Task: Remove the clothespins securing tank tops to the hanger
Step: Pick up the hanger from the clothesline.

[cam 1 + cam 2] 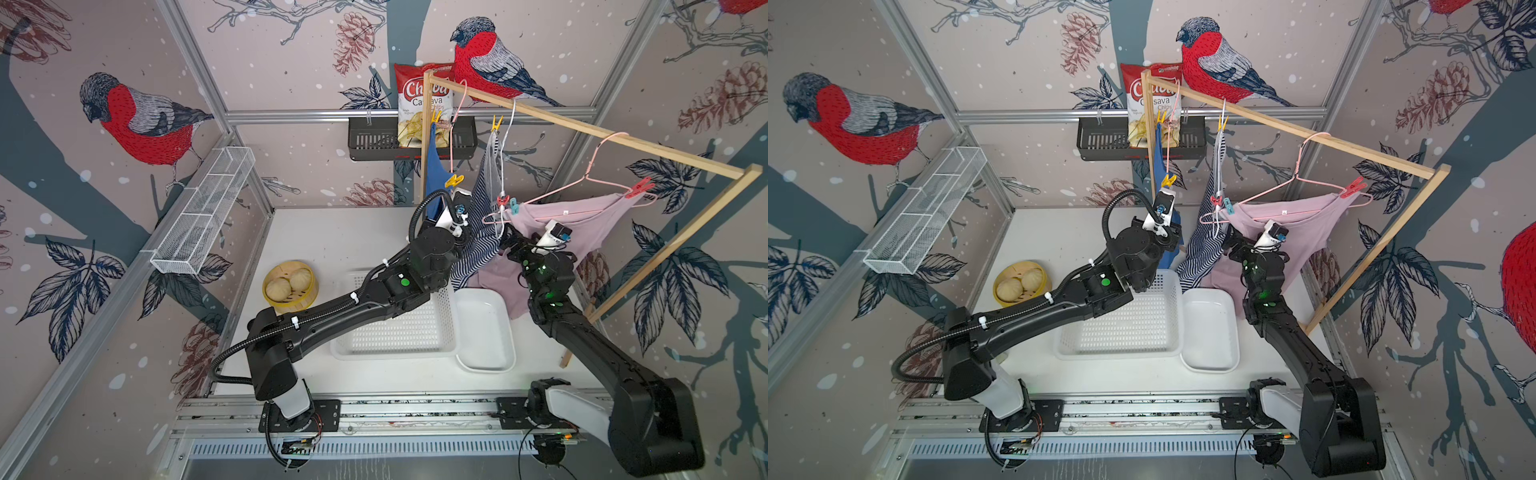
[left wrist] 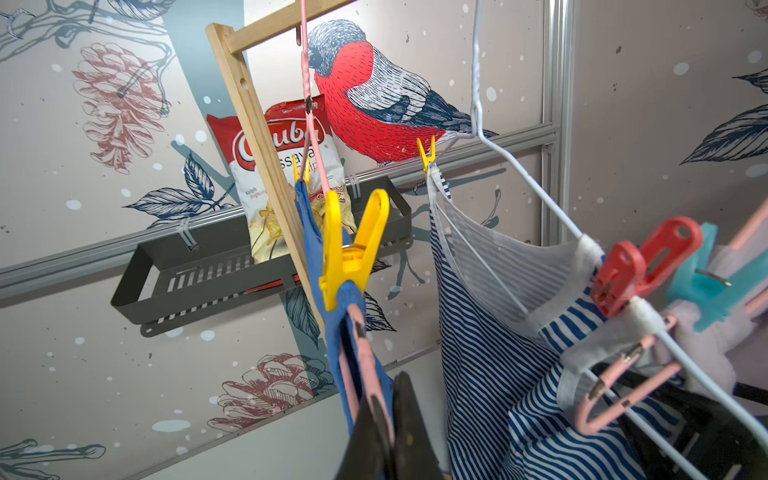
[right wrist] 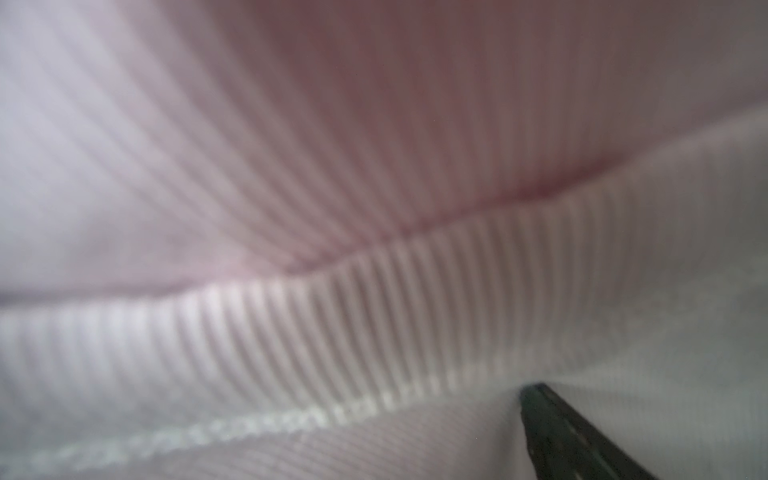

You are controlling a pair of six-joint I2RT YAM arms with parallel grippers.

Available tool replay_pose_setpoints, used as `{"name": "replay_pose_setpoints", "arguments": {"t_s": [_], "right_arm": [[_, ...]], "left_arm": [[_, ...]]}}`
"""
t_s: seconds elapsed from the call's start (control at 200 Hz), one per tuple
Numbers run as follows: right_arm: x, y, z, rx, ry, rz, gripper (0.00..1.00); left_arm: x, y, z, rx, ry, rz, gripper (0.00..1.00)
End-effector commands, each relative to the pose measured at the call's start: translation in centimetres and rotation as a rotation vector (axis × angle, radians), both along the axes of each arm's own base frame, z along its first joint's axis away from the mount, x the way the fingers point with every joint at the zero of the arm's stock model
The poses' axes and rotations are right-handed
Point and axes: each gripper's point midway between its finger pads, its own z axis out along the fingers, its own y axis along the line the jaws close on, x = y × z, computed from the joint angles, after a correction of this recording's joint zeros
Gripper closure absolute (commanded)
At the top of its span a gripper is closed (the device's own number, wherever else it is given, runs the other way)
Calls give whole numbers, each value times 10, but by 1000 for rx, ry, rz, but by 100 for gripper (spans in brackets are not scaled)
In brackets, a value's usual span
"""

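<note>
A blue tank top (image 2: 349, 324) hangs on a pink hanger (image 2: 309, 124), pinned by a large yellow clothespin (image 2: 353, 249) and a second yellow clothespin (image 2: 301, 172) higher up. Just below the large pin, my left gripper (image 2: 388, 415) is shut on the pink hanger wire and the blue fabric. The striped tank top (image 1: 478, 232) carries a yellow clothespin (image 1: 496, 123) and a red clothespin (image 2: 640, 262). A teal clothespin (image 2: 702, 270) and another red clothespin (image 1: 640, 187) hold the mauve tank top (image 1: 590, 224). My right gripper (image 1: 508, 240) sits in front of that top, open, with only one finger (image 3: 561, 436) showing.
All three hangers hang from a wooden rack (image 1: 582, 129). Below stand a white perforated basket (image 1: 399, 332), a white tray (image 1: 484, 332) and a bamboo steamer (image 1: 309, 301) with buns. A black wall shelf (image 1: 374, 141) holds a chips bag (image 1: 419, 104). A wire basket (image 1: 203, 208) lines the left wall.
</note>
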Motion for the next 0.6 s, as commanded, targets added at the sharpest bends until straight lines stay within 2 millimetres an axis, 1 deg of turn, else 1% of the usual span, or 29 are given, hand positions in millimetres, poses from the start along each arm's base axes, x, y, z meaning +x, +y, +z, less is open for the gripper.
{"name": "replay_pose_setpoints", "arguments": {"t_s": [0.0, 0.085, 0.175, 0.275, 0.36, 0.415, 0.485, 0.595], "right_arm": [[-6, 9, 16, -9, -45, 21, 0], [-14, 19, 23, -26, -60, 37, 0], [-23, 28, 29, -35, -66, 53, 0], [-34, 36, 32, -35, -65, 85, 0], [-44, 45, 30, -54, -46, 126, 0], [-53, 50, 27, -70, -40, 154, 0], [-64, 54, 22, -88, -29, 185, 0], [-82, 62, 21, -118, -37, 255, 0]], "left_arm": [[-11, 13, 43, -95, -112, -40, 100], [-18, 21, 58, -106, -148, -66, 100], [-26, 36, 75, -128, -202, -71, 100], [-31, 54, 86, -169, -234, -86, 100], [-39, 68, 93, -211, -259, -122, 100], [-46, 75, 94, -222, -276, -141, 100], [-56, 91, 101, -254, -299, -139, 100], [-67, 113, 111, -300, -318, -131, 100]]}}
